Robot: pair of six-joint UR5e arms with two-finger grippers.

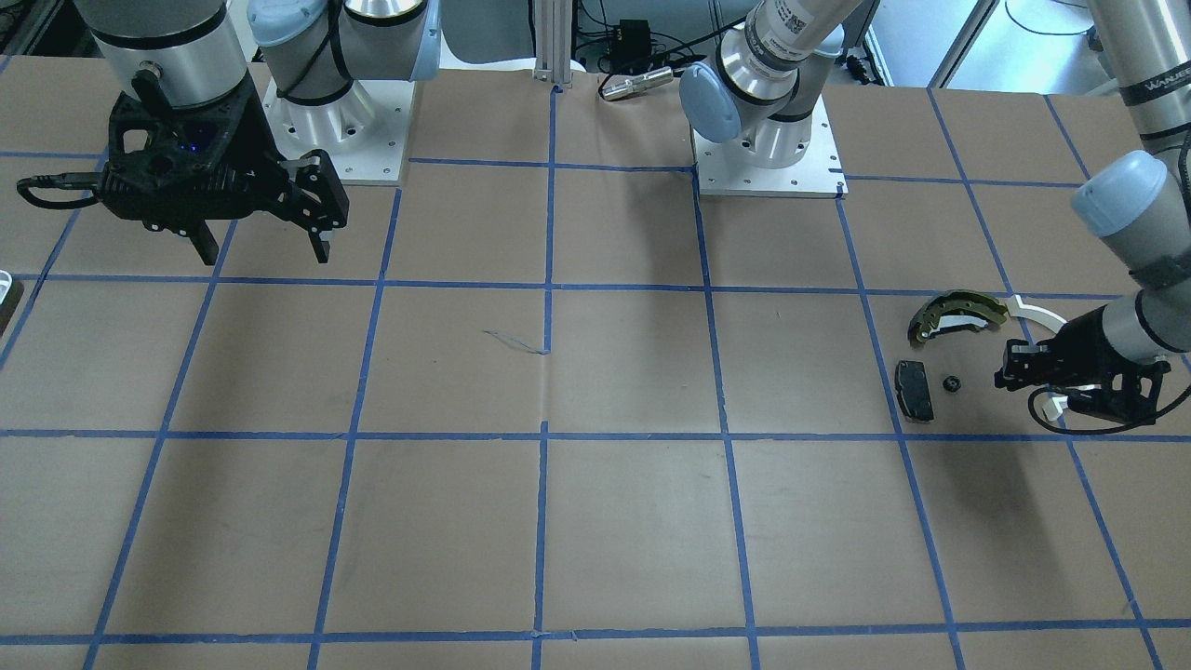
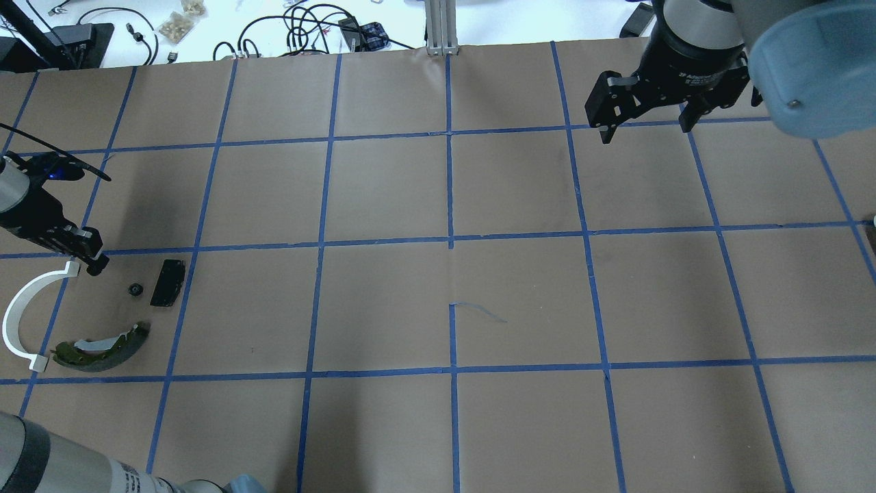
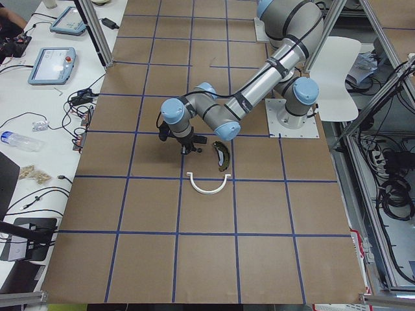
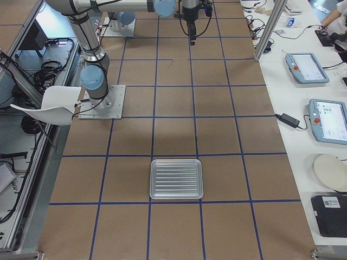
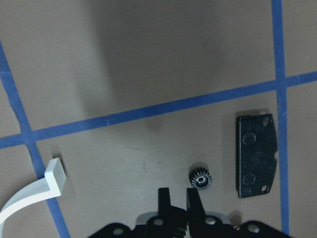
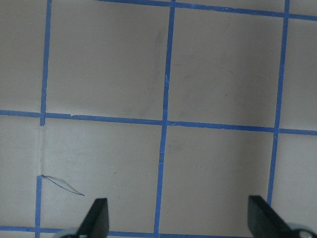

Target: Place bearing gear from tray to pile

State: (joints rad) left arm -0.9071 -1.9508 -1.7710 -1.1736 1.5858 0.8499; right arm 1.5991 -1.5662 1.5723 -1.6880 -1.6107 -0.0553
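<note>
Gear drop apparently done already: bearing gear (image 5: 200, 179) lying flat on the paper in among the pile (image 2: 166, 282), near the black pad (image 5: 256, 156) without touching it, end of the white arc (image 5: 53, 173) further off on the other side. Left gripper (image 5: 179, 192) raised off the table near it, fingertips only a narrow gap apart, nothing between them, one tip just next to the teeth only as the wrist cam sees it. Probably just a matter of backing out clean now: lift straight up, no sideways drift toward the gear, no swinging until well above the parts. Right gripper (image 1: 265, 257) spread wide, holding nothing, way over on the other side, so leave it be. On views: left wrist cam great for the teeth, the silvery hub and that finger gap, but no brake shoe (image 2: 109, 355) in it. From overhead, whole pile in frame, gear just a dot. Tray (image 4: 176, 161) seen whole only from the right-side cam, well apart from all this.
</note>
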